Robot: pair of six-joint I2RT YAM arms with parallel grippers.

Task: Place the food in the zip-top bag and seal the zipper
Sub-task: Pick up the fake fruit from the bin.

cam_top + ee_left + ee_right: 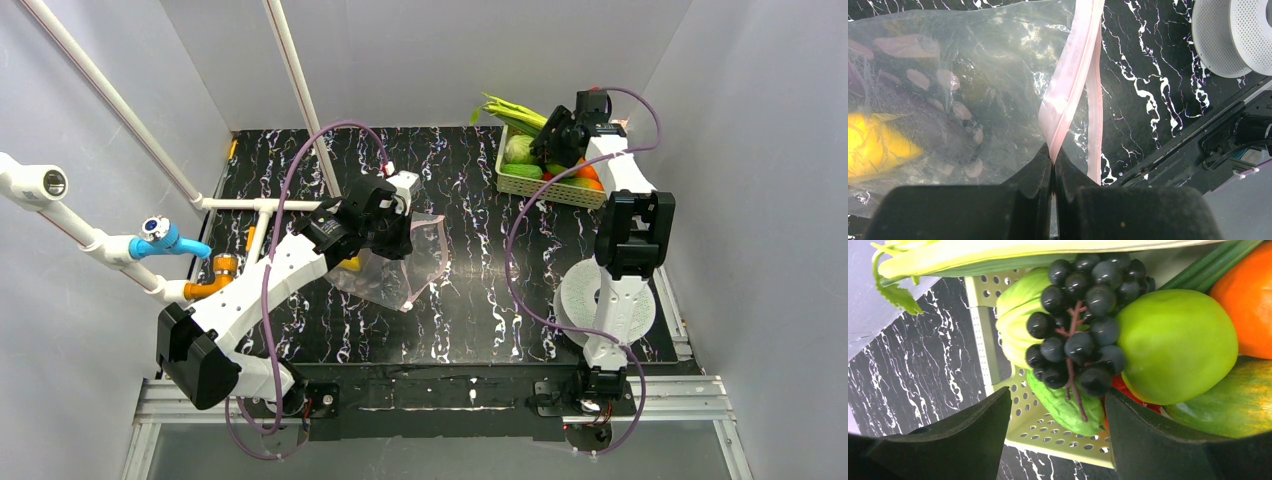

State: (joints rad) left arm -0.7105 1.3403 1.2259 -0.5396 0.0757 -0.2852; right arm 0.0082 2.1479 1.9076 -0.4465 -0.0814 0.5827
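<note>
The clear zip-top bag (415, 270) lies on the black marbled table, mid-left. A yellow food piece (873, 145) and something dark show inside it. My left gripper (1053, 155) is shut on one layer of the pink zipper (1073, 75); the other pink strip hangs apart beside it. In the top view the left gripper (395, 235) sits over the bag's far edge. My right gripper (1058, 410) is open and empty over the pale green basket (1048, 435), its fingers straddling dark purple grapes (1083, 325) and a bumpy green vegetable (1068, 405), with a green apple (1175, 345) beside them.
The basket (545, 187) stands at the back right, holding more fruit, an orange piece (1248, 295) and the long leek (515, 112). A white spool (605, 300) lies near the right arm's base. White pipes with blue and orange fittings (165, 240) run along the left.
</note>
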